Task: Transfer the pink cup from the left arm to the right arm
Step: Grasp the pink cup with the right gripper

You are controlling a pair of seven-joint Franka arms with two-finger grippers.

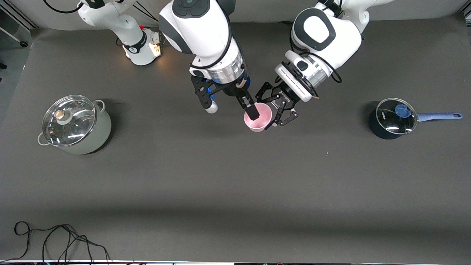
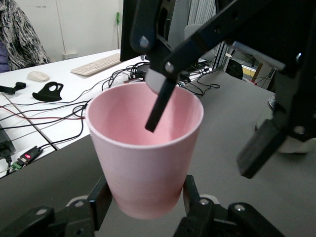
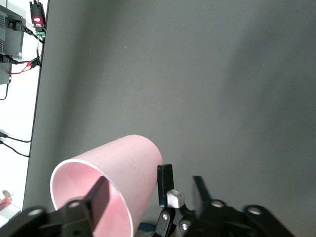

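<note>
The pale-pink cup (image 1: pixel 262 124) is held upright a little above the middle of the dark table. My left gripper (image 1: pixel 271 112), the black claw, is shut on the cup's lower body; both pads (image 2: pixel 101 197) press its sides in the left wrist view, where the cup (image 2: pixel 143 163) fills the middle. My right gripper (image 1: pixel 258 111) is open and straddles the cup's wall. One slim finger (image 2: pixel 159 108) reaches inside the cup, and the other stands outside, clear of the wall. In the right wrist view the cup (image 3: pixel 129 158) shows with that inner finger (image 3: pixel 98 197) in its mouth.
A grey-green pot with a glass lid (image 1: pixel 73 125) stands toward the right arm's end. A dark blue saucepan with a glass lid and a blue handle (image 1: pixel 393 119) stands toward the left arm's end. Loose black cable (image 1: pixel 55 239) lies at the table's edge nearest the front camera.
</note>
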